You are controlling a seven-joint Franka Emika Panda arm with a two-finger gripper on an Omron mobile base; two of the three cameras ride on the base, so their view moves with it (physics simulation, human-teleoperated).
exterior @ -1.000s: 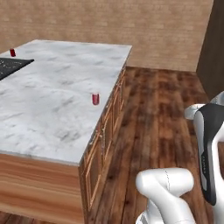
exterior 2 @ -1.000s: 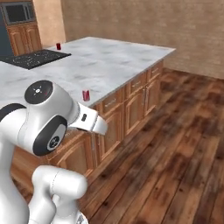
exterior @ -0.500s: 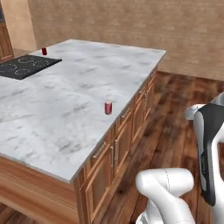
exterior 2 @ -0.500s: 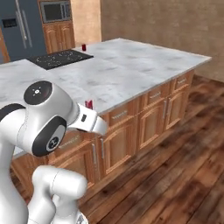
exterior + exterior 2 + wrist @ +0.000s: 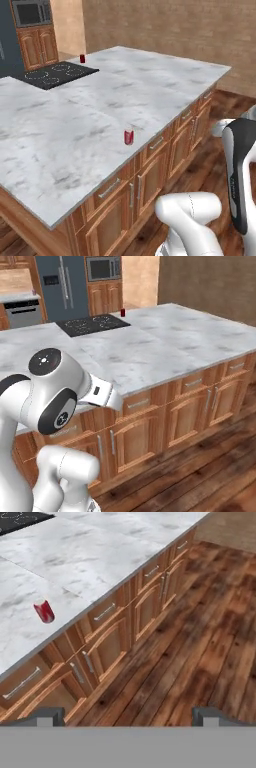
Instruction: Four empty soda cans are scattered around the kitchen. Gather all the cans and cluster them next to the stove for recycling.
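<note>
Red can (image 5: pixel 129 137) upright near marble table (image 5: pixel 150 85) edge, second red can (image 5: pixel 82 58) beside stove (image 5: pixel 55 75), my claw (image 5: pixel 127 714) spread wide, empty.

Can: I see one red soda can (image 5: pixel 44 611) standing upright on the marble surface (image 5: pixel 90 552), near its front edge, at the left of my view.
Surface: white-grey marble, running from the upper middle down to the left edge.
Cooktop: a black corner of the stove (image 5: pixel 22 519) shows at the top left, well apart from the can.
Cabinets: reddish wooden cabinet fronts (image 5: pixel 125 617) under the surface, with drawers above doors and silver bar handles.
Floor: dark wood floor (image 5: pixel 200 637) across the right and lower middle.
Tool: I see the tool (image 5: pixel 129 716) with its two dark fingertips (image 5: pixel 47 716) spread wide at the bottom, nothing between them.
</note>
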